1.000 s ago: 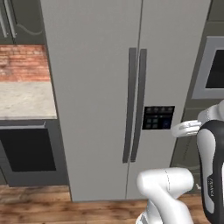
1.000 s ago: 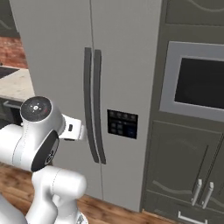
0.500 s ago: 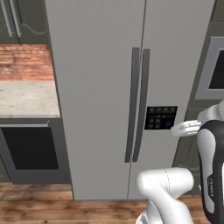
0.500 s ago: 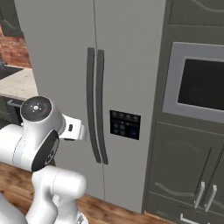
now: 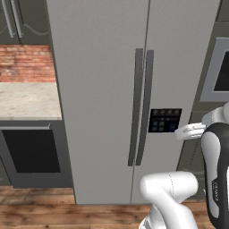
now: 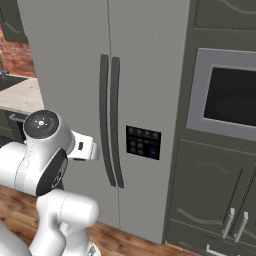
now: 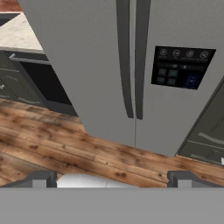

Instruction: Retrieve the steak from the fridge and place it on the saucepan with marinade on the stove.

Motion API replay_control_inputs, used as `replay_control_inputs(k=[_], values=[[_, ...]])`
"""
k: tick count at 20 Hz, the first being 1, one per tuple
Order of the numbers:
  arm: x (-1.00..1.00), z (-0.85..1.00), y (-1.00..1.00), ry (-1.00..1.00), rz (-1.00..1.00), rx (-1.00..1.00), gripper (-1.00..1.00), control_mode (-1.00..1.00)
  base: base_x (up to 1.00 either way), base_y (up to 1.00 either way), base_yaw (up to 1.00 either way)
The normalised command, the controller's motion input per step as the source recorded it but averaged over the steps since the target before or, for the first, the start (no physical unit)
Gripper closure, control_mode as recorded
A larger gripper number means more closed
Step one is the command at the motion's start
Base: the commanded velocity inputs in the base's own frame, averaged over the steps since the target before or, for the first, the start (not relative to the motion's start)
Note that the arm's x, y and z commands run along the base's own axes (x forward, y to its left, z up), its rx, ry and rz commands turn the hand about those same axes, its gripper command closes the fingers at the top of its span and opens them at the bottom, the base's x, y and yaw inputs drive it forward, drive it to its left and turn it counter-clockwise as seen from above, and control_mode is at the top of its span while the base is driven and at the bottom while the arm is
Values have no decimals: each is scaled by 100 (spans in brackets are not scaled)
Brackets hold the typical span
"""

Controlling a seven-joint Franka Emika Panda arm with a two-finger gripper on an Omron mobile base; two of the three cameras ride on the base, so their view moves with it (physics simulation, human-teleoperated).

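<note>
Parked in front of the fridge (image 5: 112, 89), both doors shut, so very much at the get-it-open stage. No telling where the steak is, presumably somewhere behind those doors. Gripper (image 7: 111, 178) spread wide with nothing in it, hanging near the floor side and well apart from the two dark handles (image 7: 131, 57) that sit side by side at the centre seam. Dispenser panel (image 6: 143, 142) just right of them. Next up, probably: reach forward, line up on one handle, close on it, pull.

Fridge (image 5: 103, 89): tall grey, both doors closed, dark vertical handles (image 5: 140, 107).
</note>
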Motion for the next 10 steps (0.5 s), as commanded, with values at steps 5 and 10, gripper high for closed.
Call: replay_control_inputs(k=[5, 10], values=[[0, 0, 0, 0, 0, 0, -100, -100, 0, 0, 0], [7, 0, 10, 0, 0, 0, -100, -100, 0, 0, 0]])
